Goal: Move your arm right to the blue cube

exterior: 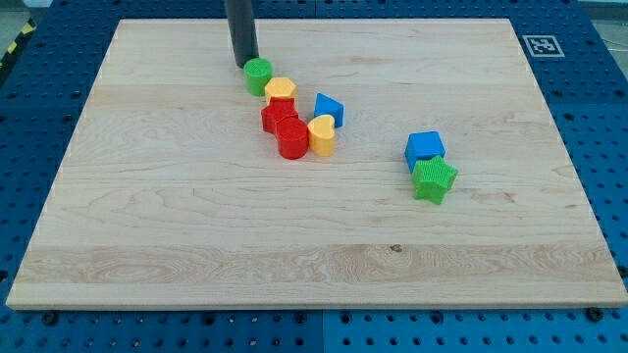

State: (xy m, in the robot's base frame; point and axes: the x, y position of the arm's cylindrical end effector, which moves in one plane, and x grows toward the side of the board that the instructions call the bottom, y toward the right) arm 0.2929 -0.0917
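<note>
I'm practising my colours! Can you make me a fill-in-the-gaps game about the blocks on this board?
1. My tip sits just to the view's left of the ____ cylinder.
2. The blue cube touches a green ____ just below it.
3. The red blocks lie to the view's ____ of the yellow heart.
4. The blue cube lies to the view's ____ of my tip.

Missing words: green; star; left; right
</note>
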